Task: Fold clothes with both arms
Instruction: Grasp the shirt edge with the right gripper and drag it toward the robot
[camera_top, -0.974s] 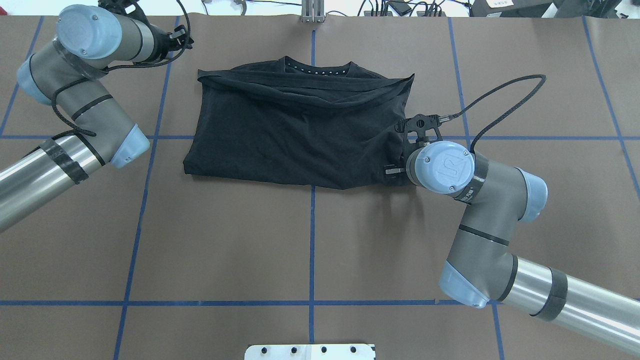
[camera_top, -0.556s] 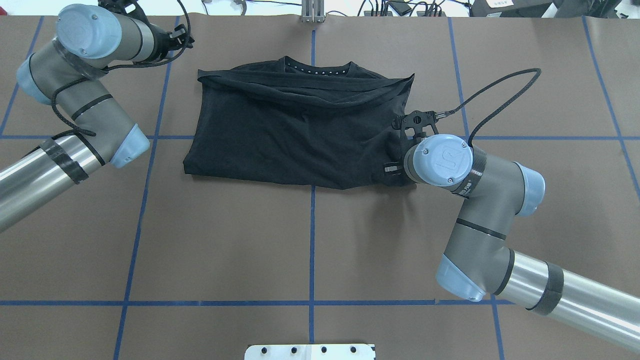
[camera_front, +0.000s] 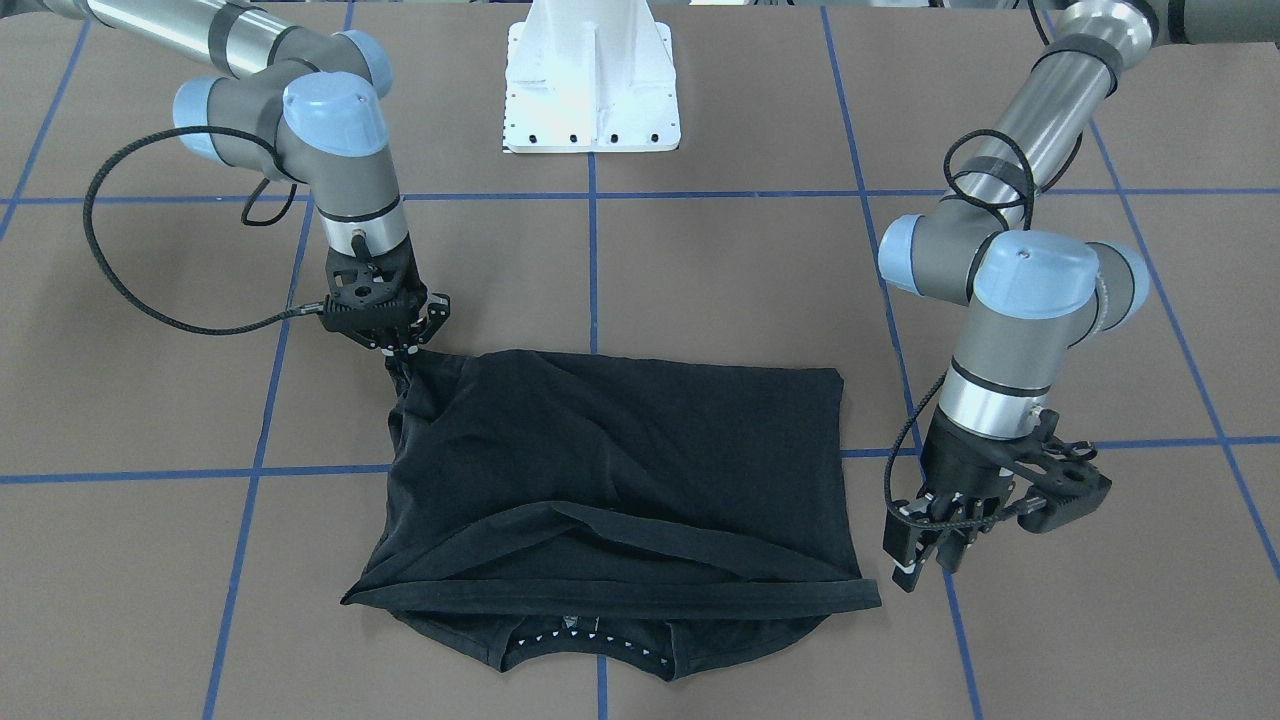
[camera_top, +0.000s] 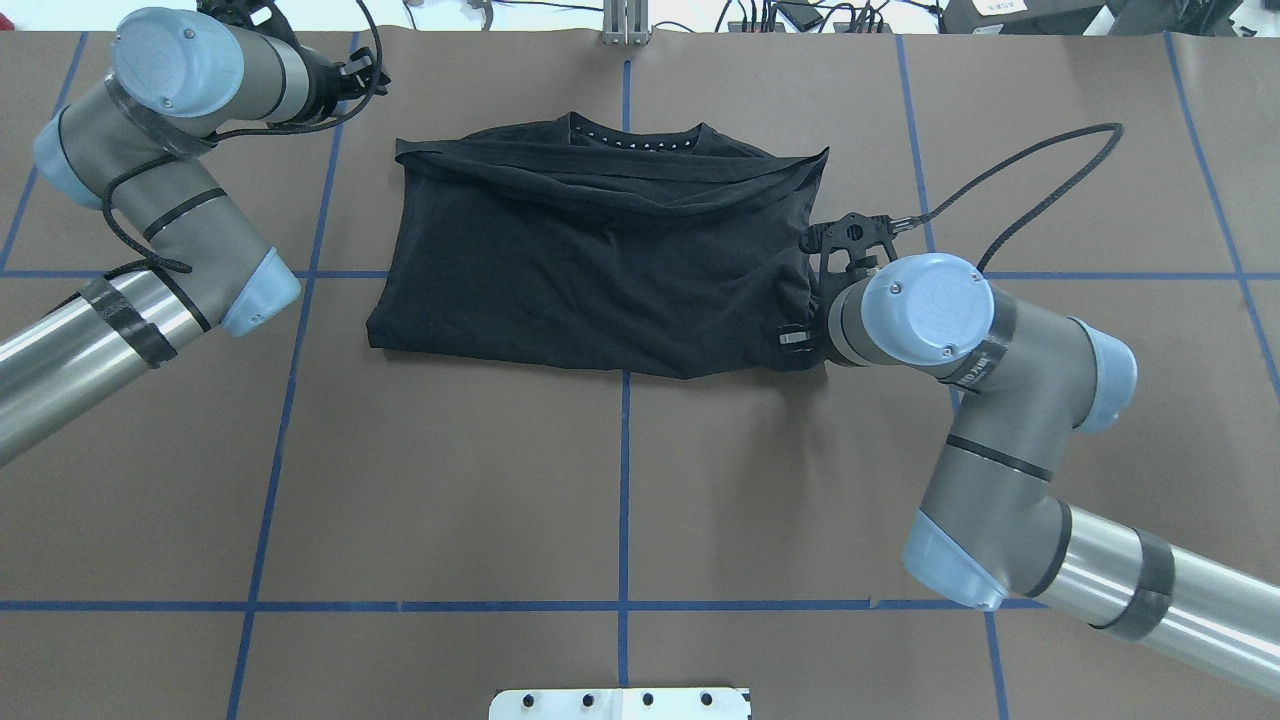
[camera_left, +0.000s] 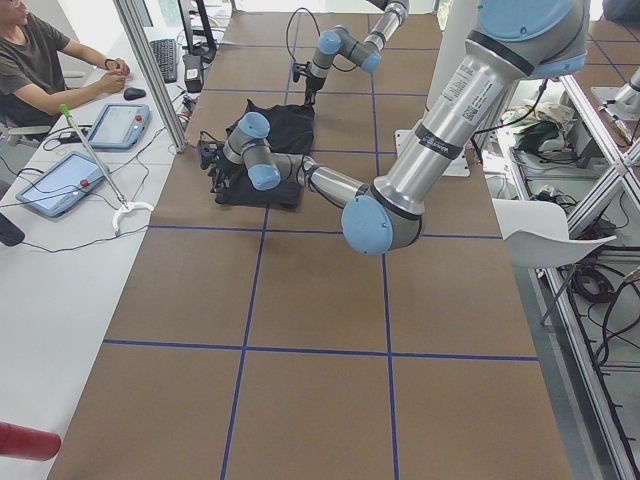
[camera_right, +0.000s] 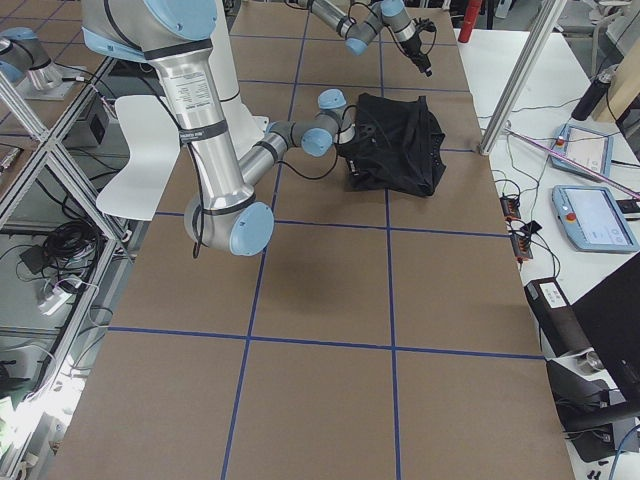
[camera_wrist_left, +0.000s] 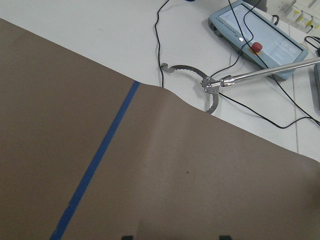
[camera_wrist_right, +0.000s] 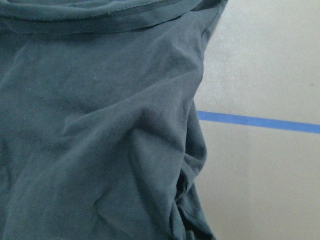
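Observation:
The black t-shirt (camera_top: 590, 260) lies folded on the brown table, collar at the far edge; it also shows in the front view (camera_front: 610, 470). No print shows. My right gripper (camera_front: 402, 350) is shut on the shirt's near right corner, which rises in a small peak up to the fingertips. In the overhead view that gripper (camera_top: 800, 340) is mostly under its wrist. The left part of the right wrist view is filled with bunched shirt cloth (camera_wrist_right: 100, 125). My left gripper (camera_front: 925, 572) hangs open and empty over bare table beside the shirt's far left corner, apart from it.
The white pedestal base (camera_front: 590, 90) stands at the near middle edge. Blue tape lines (camera_top: 625, 500) cross the table. Past the table's far edge lie a grabber tool (camera_wrist_left: 215, 85) and a pendant (camera_wrist_left: 260, 45). An operator (camera_left: 40, 70) sits there.
My right wrist has shifted a little to the right and away from me while staying at the shirt's corner. The shirt has barely moved. The left arm has not moved.

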